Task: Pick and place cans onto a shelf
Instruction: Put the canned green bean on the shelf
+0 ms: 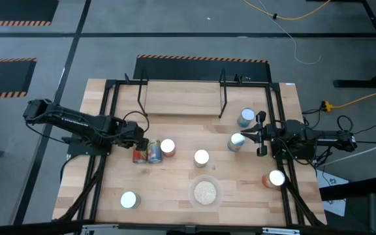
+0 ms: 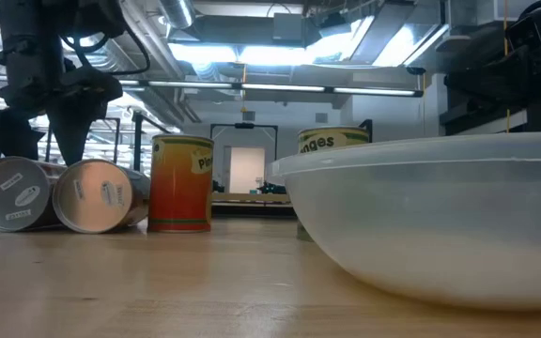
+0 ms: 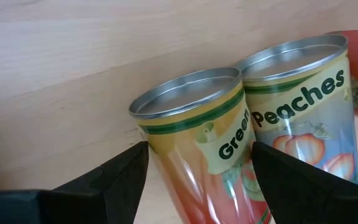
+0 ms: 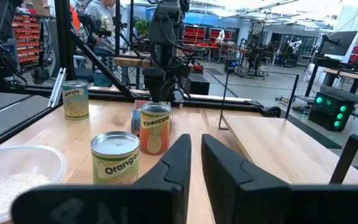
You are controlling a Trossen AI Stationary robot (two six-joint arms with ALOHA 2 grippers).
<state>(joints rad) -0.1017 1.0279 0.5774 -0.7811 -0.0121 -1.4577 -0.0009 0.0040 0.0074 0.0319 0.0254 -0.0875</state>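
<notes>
1. Cans, eight in all, are spread over the wooden table (image 1: 175, 179), and none is on the shelf (image 1: 181, 98), which stands at the table's far edge.
2. Two cans lie on their sides, touching each other, on the table's left half: a red-labelled can (image 1: 139, 155) marked "Green" and a blue-labelled can (image 1: 155, 153) marked "Peaches".
3. The left gripper (image 3: 197, 155) is at the red-labelled can, its fingers (image 3: 114, 174) spread wide to either side of the can's top end. I cannot tell whether they touch it.
4. A pineapple can (image 1: 168, 147) stands upright just beside the lying pair, and an oranges can (image 1: 201, 157) stands near the table's middle.
5. A clear bowl (image 1: 205, 192) of pale grains sits near the front edge, with a carrots can (image 1: 129, 200) well to its left.
6. The right gripper (image 1: 250, 137) is over the table's right side, its fingers (image 4: 176, 162) drawn nearly together with only a slim gap and nothing between them.
7. A blue-labelled can (image 1: 236, 141) sits right at this gripper's tips, another can (image 1: 245, 117) is near the shelf's right end, and an orange-labelled can (image 1: 274, 178) stands by the right edge.
</notes>
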